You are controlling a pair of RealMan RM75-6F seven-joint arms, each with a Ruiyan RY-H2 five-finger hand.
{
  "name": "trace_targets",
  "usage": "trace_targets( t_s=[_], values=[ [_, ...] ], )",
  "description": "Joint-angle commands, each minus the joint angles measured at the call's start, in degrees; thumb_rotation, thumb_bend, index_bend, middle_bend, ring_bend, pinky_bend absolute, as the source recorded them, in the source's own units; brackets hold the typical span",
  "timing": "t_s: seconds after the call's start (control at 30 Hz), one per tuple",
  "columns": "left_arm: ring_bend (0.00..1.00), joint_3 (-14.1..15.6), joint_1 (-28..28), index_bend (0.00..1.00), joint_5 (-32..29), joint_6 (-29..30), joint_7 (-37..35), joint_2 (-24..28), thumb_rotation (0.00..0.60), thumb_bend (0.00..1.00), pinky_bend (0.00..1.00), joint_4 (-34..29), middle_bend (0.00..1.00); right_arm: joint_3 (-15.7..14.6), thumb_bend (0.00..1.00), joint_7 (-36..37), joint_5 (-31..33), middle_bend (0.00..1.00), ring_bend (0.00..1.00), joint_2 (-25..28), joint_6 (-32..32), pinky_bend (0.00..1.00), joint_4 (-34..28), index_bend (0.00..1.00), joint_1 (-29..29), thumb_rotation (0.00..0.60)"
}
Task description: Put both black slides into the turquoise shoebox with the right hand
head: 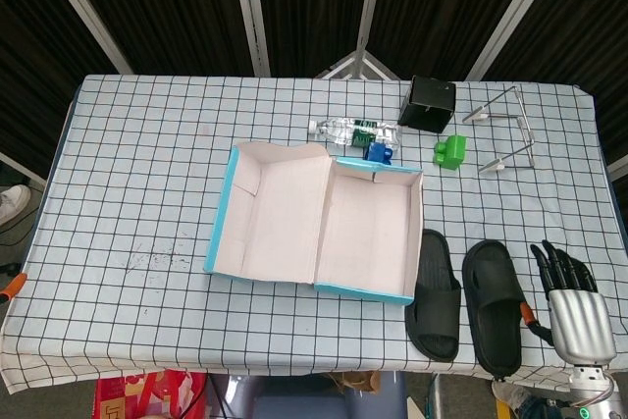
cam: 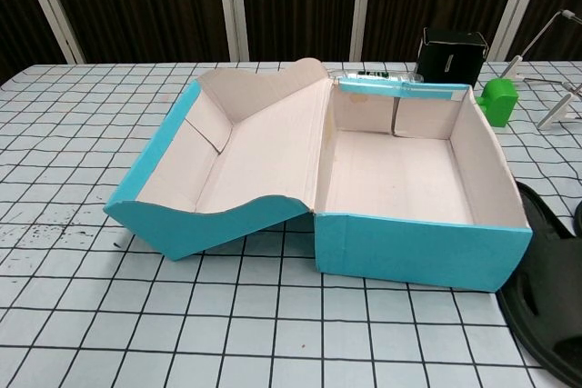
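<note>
Looking down, the head view alone shows the right hand [head: 572,303] just right of the two black slides [head: 466,293], fingers spread, holding nothing and apart from them. The slides lie side by side just right of the open turquoise shoebox [head: 320,221]; the chest view catches only one slide's edge beside the shoebox.

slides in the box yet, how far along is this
Done: the turquoise shoebox lies open, nothing in it. In hand: nothing; the right hand is beside the outer black slide, fingers apart, not gripping. The inner slide lies next to the box. Left: both slides remain to be picked up and boxed.
</note>
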Motion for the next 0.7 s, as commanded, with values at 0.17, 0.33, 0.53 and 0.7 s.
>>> trace_targets(
  t_s=[0.17, 0.33, 0.53, 0.7],
  values=[
    [0.00, 0.0, -0.4, 0.10, -0.7, -1.3, -0.4, 0.1, 0.600, 0.20, 0.08, -0.1, 0.03, -3.1, 0.31, -1.5, -0.5, 0.06, 0.10, -0.6, 0.8, 0.14, -5.0, 0.03, -2.5, 0.600],
    [0.00, -0.1, -0.2, 0.10, -0.8, -1.2, -1.4, 0.6, 0.600, 0.20, 0.08, -0.1, 0.03, -5.3, 0.31, -6.2, -0.7, 0.05, 0.10, -3.0, 1.0, 0.14, -7.7, 0.03, -4.0, 0.600],
    [0.00, -0.2, 0.1, 0.10, -1.1, -1.0, -2.7, 1.1, 0.600, 0.20, 0.08, 0.1, 0.03, -7.3, 0.31, -11.8, -1.6, 0.05, 0.10, -8.1, -1.2, 0.14, -6.1, 0.03, -4.4, 0.600],
    [0.00, -0.1, 0.1, 0.10, -0.8, -0.9, -2.6, 1.0, 0.600, 0.20, 0.08, 0.0, 0.03, -7.7, 0.31, -13.7, -2.5, 0.05, 0.10, -10.7, -2.9, 0.14, -4.7, 0.03, -3.7, 0.600]
  ],
)
